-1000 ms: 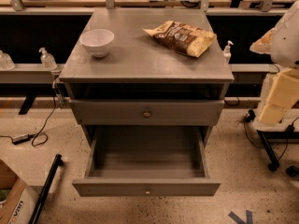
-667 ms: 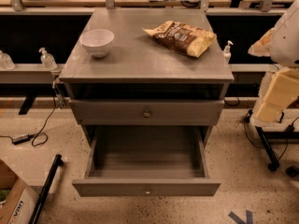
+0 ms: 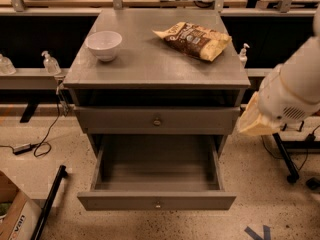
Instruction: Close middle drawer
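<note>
The middle drawer (image 3: 157, 202) of the grey cabinet is pulled far out toward me. Its low front has a small brass knob, and its deep plain box (image 3: 156, 164) is empty. Above it is the taller top drawer front (image 3: 157, 120) with its own knob, standing slightly out from the cabinet. The lowest drawer is hidden under the open one. My white arm (image 3: 295, 86) with a beige end (image 3: 254, 123) reaches in from the right, beside the cabinet's right edge at top-drawer height. My gripper itself is in view.
On the cabinet top (image 3: 150, 64) stand a white bowl (image 3: 104, 44) and a chip bag (image 3: 194, 40). Sanitizer bottles (image 3: 50, 63) sit on a ledge at left. A cardboard box (image 3: 15, 216) and a black bar (image 3: 50, 204) lie on the floor at left, and a chair base (image 3: 290, 164) at right.
My arm has swung left and down, closer to the cabinet's right side. The drawers, bowl and bag have not moved.
</note>
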